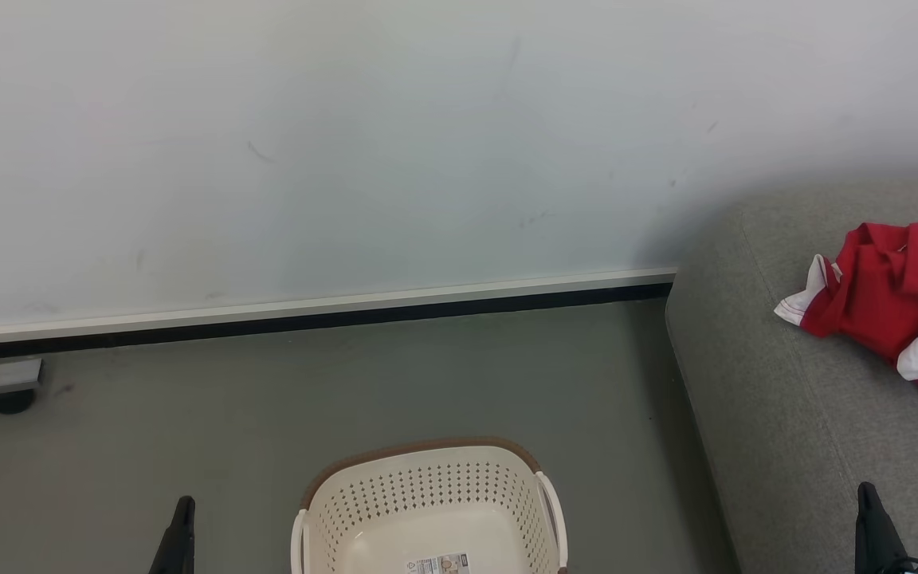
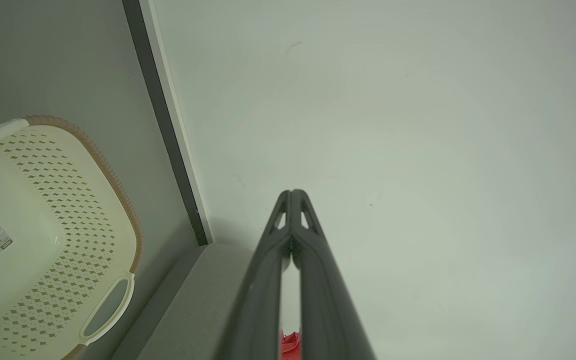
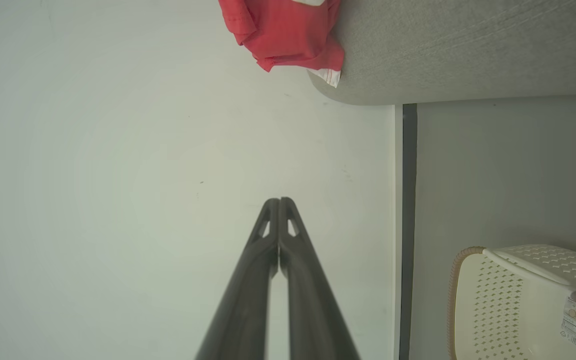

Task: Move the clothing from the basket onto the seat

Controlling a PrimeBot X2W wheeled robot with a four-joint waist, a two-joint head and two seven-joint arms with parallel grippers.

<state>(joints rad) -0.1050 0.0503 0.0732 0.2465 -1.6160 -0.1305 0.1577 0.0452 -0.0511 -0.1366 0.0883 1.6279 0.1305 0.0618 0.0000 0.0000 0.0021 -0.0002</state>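
Seemingly the job is done or close to it: the basket (image 1: 427,488), on the floor (image 1: 347,383) at six o'clock in the head view, shows a bare bottom with just a paper label (image 1: 437,564), though its near end is cut off by the frame. The clothing (image 1: 881,299), a red-and-white heap, lies on the seat (image 1: 778,430) at three o'clock, well apart from the basket. Nothing looks left to carry, as far as can be seen. Count: one basket, one seat, one heap of clothing whose separate garments I cannot tell apart, two pincers. The left pincer (image 2: 292,192) and the right pincer (image 3: 279,201) are both closed tight, fingertips touching, holding nothing.
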